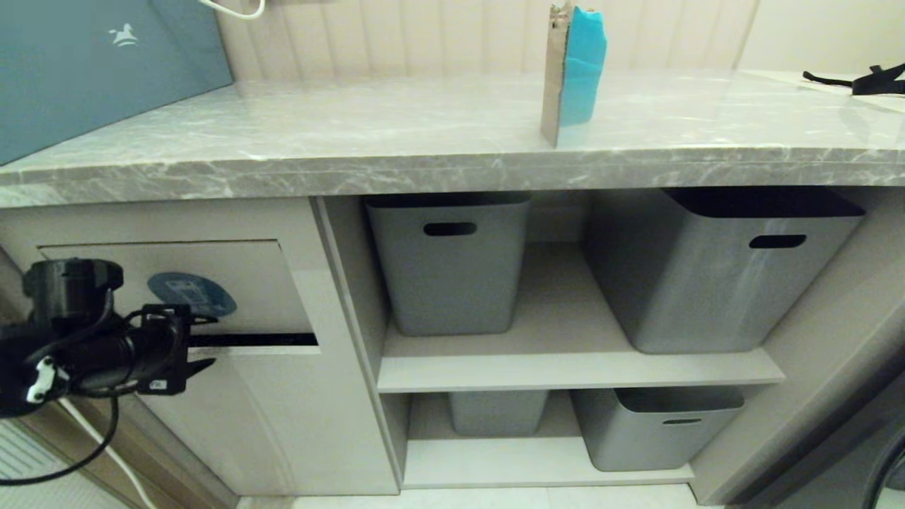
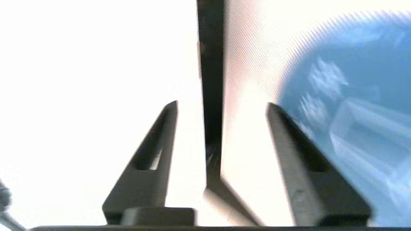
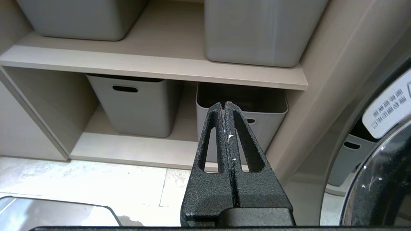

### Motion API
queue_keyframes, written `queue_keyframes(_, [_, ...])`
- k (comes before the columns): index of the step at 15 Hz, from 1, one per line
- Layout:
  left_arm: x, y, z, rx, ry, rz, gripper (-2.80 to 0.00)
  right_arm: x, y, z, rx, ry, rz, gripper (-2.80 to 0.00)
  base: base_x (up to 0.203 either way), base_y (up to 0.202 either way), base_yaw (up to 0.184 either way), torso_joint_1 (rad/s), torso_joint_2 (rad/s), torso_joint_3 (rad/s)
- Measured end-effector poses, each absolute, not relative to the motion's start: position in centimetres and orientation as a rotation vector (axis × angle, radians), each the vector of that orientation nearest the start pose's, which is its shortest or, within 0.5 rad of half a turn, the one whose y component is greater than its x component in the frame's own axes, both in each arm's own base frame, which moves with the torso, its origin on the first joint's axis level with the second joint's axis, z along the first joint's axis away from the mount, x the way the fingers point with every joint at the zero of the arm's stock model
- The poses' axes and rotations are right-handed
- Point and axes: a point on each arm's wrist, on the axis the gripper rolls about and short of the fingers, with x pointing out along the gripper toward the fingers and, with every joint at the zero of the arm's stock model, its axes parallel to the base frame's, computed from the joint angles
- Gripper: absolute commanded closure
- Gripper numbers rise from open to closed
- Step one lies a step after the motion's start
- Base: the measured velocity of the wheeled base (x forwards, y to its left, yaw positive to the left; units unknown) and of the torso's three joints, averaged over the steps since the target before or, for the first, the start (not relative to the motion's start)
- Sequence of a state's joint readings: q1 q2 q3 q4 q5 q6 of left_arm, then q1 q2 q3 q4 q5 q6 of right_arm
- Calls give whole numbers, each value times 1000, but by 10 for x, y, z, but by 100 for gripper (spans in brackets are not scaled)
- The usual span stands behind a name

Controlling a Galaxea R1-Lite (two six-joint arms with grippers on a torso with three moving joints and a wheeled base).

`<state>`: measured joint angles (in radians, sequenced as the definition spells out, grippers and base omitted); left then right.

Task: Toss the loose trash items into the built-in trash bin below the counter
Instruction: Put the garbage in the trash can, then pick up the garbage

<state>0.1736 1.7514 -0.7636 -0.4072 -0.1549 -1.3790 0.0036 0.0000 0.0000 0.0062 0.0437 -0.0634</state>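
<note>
Your left gripper sits right at the flap of the trash bin, level with the dark slot along the flap's lower edge and just below the round blue sticker. Its fingers stand partly apart with nothing between them. The slot is only cracked, so push squarely on the flap's lower part if you mean to tilt it in, and keep the fingertips from catching in the gap. One piece of trash shows: the folded teal-and-brown cardboard stands upright on the counter, well off to the right near its front edge. No bottle or blister card is in view. The right gripper hangs pressed shut and empty before the lower shelf of grey storage bins.
</note>
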Motion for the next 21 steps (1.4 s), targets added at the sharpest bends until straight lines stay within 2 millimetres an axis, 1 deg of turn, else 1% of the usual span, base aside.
queue_keyframes(1, [286, 46, 135, -1413, 478, 410, 0, -23, 1, 75, -63, 5, 49, 0, 0, 0, 0, 0, 0, 0])
queue_keyframes(3, [276, 45, 139, -1393, 470, 399, 0, -23, 1, 75, -63, 5, 48, 0, 0, 0, 0, 0, 0, 0])
queue_keyframes(5, [264, 42, 147, -1380, 450, 378, 0, -23, 1, 75, -63, 5, 49, 0, 0, 0, 0, 0, 0, 0])
queue_keyframes(6, [254, 40, 151, -1356, 440, 362, 0, -23, 1, 75, -63, 5, 48, 0, 0, 0, 0, 0, 0, 0])
queue_keyframes(8, [224, 35, 158, -1272, 422, 318, 0, -23, 1, 75, -63, 5, 48, 0, 0, 0, 0, 0, 0, 0])
queue_keyframes(10, [185, 27, 169, -1138, 386, 231, 0, -23, 1, 75, -63, 5, 48, 0, 0, 0, 0, 0, 0, 0])
queue_keyframes(12, [142, 17, 179, -963, 339, 120, 0, -23, 1, 75, -63, 5, 48, 0, 0, 0, 0, 0, 0, 0])
queue_keyframes(14, [102, 7, 182, -737, 281, -11, 0, -23, 1, 75, -63, 5, 49, 0, 0, 0, 0, 0, 0, 0])
queue_keyframes(15, [84, 3, 180, -613, 248, -71, 0, -23, 1, 75, -63, 5, 48, 0, 0, 0, 0, 0, 0, 0])
queue_keyframes(17, [55, -2, 167, -339, 182, -166, 0, -23, 1, 75, -63, 5, 48, 0, 0, 0, 0, 0, 0, 0])
queue_keyframes(19, [32, -4, 146, -96, 113, -215, 0, -23, 1, 75, -63, 5, 48, 0, 0, 0, 0, 0, 0, 0])
queue_keyframes(21, [13, -6, 124, 71, 55, -238, 0, -23, 1, 75, -63, 5, 48, 0, 0, 0, 0, 0, 0, 0])
